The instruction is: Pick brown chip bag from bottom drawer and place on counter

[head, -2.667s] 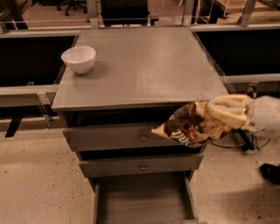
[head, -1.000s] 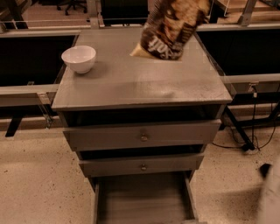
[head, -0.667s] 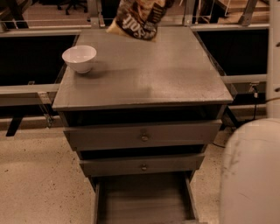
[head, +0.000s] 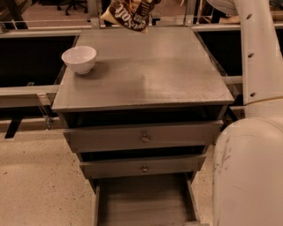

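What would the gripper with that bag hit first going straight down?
The gripper is out of view above; its brown chip bag would probably meet the counter near its far edge, depth unclear.

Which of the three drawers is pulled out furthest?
The bottom drawer: floor exposed; the two knobbed drawers above are barely out. Gripper not in view; brown chip bag hangs at the top edge.

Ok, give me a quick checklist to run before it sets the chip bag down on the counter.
1. Chip bag out of the bottom drawer: ok, it is up at the counter's far edge.
2. Landing spot on the counter: ok, bare gray surface in front of the bag.
3. White bowl apart from the bag: ok, it sits far left.
4. Bag resting on the counter: no, it is still up in the air.
5. Gripper's hold: cannot tell, the gripper is above the picture's top edge.
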